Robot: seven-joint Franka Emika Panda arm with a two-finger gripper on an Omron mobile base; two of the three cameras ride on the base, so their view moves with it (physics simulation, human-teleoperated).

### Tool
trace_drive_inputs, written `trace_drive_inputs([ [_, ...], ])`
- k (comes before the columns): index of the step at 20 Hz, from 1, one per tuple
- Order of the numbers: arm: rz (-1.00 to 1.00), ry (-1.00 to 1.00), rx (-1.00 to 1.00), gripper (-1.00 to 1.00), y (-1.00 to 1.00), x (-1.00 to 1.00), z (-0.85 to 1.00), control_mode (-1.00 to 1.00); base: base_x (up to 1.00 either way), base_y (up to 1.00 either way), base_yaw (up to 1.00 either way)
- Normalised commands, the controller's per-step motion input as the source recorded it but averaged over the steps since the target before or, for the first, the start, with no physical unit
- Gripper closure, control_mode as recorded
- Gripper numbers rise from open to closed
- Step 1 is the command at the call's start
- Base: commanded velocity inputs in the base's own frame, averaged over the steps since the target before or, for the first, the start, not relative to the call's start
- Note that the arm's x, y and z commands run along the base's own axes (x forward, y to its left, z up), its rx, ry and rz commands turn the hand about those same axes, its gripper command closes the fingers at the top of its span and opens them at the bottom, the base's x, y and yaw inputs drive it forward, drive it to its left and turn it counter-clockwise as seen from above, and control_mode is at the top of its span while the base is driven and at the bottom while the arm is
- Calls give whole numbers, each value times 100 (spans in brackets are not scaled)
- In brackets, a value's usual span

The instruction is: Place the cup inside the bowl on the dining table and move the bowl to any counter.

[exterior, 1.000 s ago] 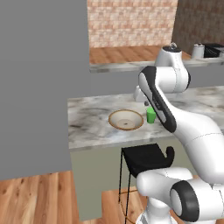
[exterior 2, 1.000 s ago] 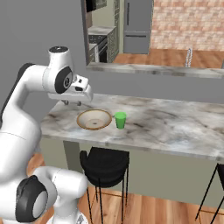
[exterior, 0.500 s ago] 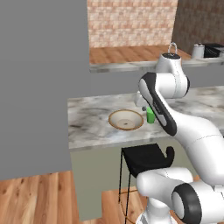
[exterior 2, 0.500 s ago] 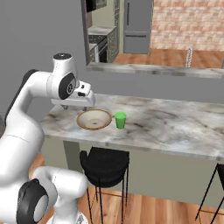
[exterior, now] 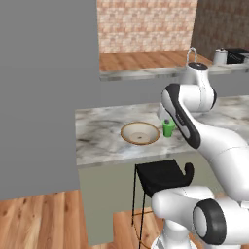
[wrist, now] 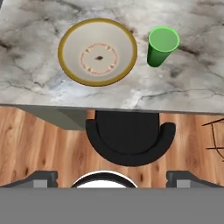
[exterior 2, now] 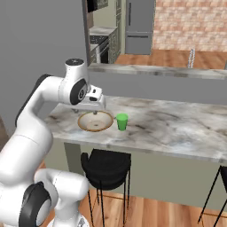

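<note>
Cup [wrist: 162, 46] upright on the table [wrist: 183, 87], just beside the bowl [wrist: 98, 51], rims near but apart. Bowl empty: beige inside, a ring of small marks round a dark centre spot, nothing resting in it. Both near the table's front edge, directly above a black stool [wrist: 130, 142] tucked below on the wood floor [wrist: 39, 140].

Progress: neither of the 2 steps done. Cup not yet in bowl; bowl not yet moved off the table. No contact with either thing.

Tool [exterior 2: 94, 107] hanging short of the table's front edge, over the stool side, well clear of both things, looking straight down. In the hand view the 2 dark fingertips [wrist: 41, 178] sit far apart at the bottom corners, so jaws spread wide and gripping nothing.

Remaining, by judgement: descend on cup, close on its wall, lift, carry across the short gap, release inside bowl; then take bowl by the rim and carry it to a counter. Brick-backed counter [exterior: 146, 72] visible beyond the table in the left base view, a likely drop-off.
</note>
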Motion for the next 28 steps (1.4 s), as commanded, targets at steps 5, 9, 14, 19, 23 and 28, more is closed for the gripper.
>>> trace_drive_inputs([
  [5, 0, 0, 0, -100, -61, 28, 0, -100, 0, 0, 0],
  [9, 0, 0, 0, -100, -58, 36, 2, -100, 0, 0, 0],
  [14, 2, 0, 2, -100, -45, 36, 12, -100, 0, 0, 0],
  [19, 1, 0, 8, -100, -36, 36, 19, -100, 0, 0, 0],
  [23, 0, 0, 5, -100, -19, 41, 12, -100, 0, 0, 0],
  [28, 0, 2, 2, -100, -4, 46, 3, -100, 0, 0, 0],
])
